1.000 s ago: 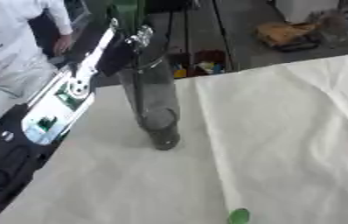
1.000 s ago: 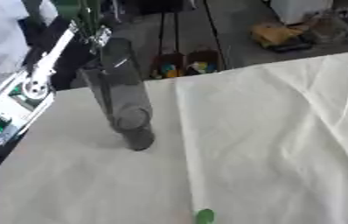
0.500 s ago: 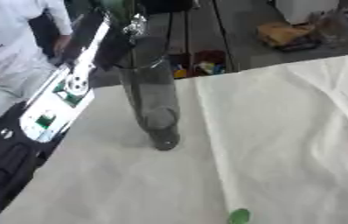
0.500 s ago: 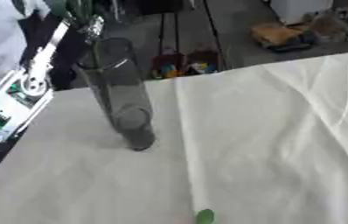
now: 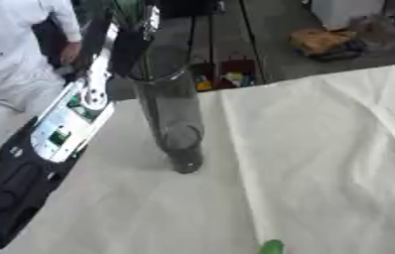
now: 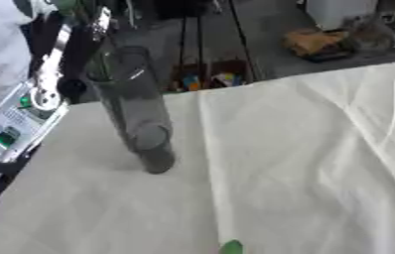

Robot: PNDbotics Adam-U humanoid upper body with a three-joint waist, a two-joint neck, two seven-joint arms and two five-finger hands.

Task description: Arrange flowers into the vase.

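Grey-tinted glass forms the one vase [image 5: 173, 124], a tall cylinder standing upright on the white cloth [image 5: 322, 163] that covers the bench, left of the cloth's centre, with one green stem [image 5: 128, 10] reaching down into its mouth, now higher than a second ago. One robot hand, the left robot hand [image 5: 136, 37], is in view directly above the vase rim and has risen toward the top edge since then; whether its fingers are curled round the stem cannot be told. One small green piece [image 5: 271, 247] lies on the cloth at the near edge, well apart from the vase.
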